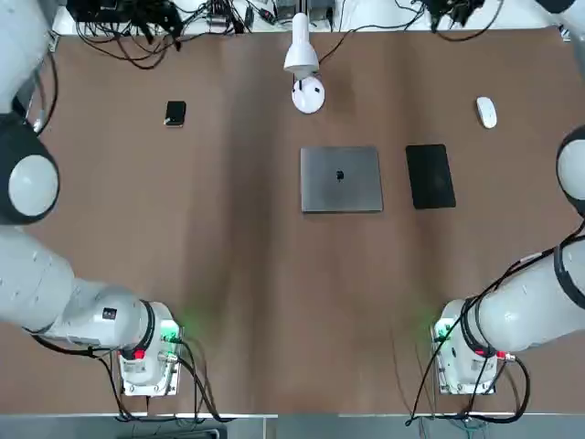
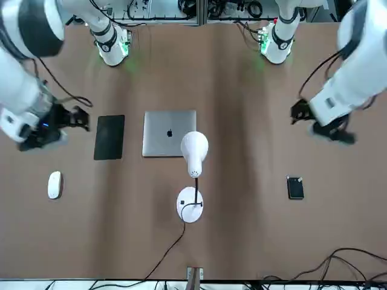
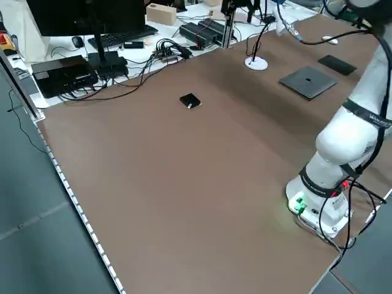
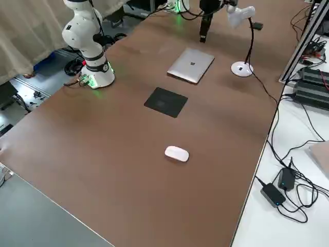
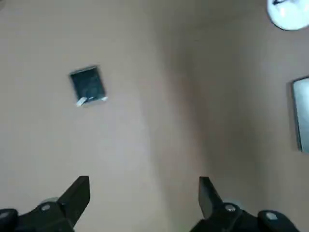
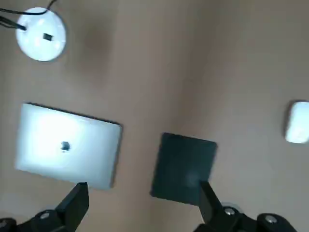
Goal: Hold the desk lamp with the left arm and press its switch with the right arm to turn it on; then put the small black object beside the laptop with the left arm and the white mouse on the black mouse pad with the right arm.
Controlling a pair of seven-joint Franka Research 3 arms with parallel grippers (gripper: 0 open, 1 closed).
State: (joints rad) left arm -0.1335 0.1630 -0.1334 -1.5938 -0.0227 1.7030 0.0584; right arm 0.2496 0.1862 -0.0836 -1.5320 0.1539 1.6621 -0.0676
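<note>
The desk lamp (image 1: 308, 94) stands at the table's far middle, its white head (image 2: 194, 151) unlit over the round base (image 2: 190, 204). The small black object (image 1: 175, 113) lies at the far left, also seen in the left wrist view (image 5: 88, 84). The white mouse (image 1: 486, 112) lies at the far right. The black mouse pad (image 1: 430, 176) lies right of the closed laptop (image 1: 341, 178). My left gripper (image 5: 143, 193) hangs open above bare table short of the black object. My right gripper (image 6: 142, 195) hangs open above the pad (image 6: 183, 166) and laptop (image 6: 67, 145). Both hold nothing.
Cables (image 1: 137, 27) and electronics crowd the far edge behind the lamp, and its dark cord (image 2: 163, 257) trails that way. The two arm bases (image 1: 146, 361) (image 1: 466, 357) stand at the near edge. Bare brown tabletop (image 1: 238, 274) lies between them and the laptop.
</note>
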